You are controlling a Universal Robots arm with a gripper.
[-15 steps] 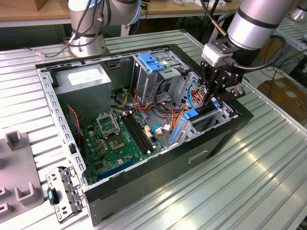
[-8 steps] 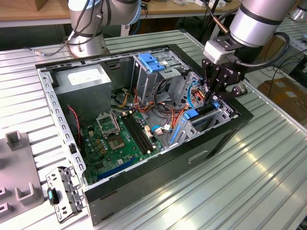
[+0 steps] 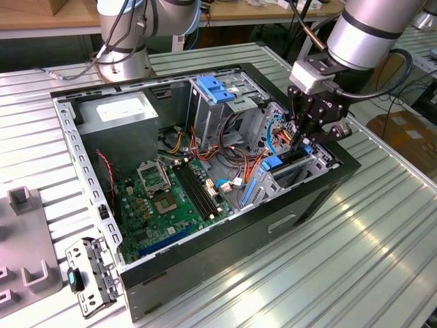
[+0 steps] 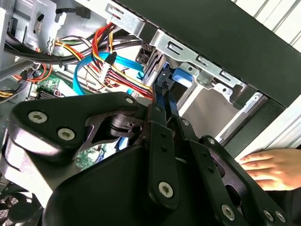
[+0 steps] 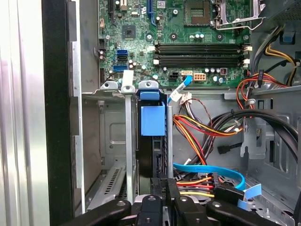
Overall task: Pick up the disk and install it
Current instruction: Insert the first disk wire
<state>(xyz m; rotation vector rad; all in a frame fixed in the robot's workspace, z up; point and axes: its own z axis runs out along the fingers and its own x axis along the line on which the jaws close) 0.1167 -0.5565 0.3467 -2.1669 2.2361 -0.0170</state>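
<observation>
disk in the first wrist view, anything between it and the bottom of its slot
Nothing visible blocks it. The dark disk with its light-blue plastic carrier stands on edge between the grey metal bay walls, with the gripper at its near end. The orange and yellow cable bundle lies beside the bay, outside it.

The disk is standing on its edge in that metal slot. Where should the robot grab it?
By its thin exposed edge, at the light-blue carrier rail, coming straight in from the cage's open side. The disk stands on edge between the grey cage walls, so its broad flat faces are covered and only that narrow edge seems reachable.
</observation>
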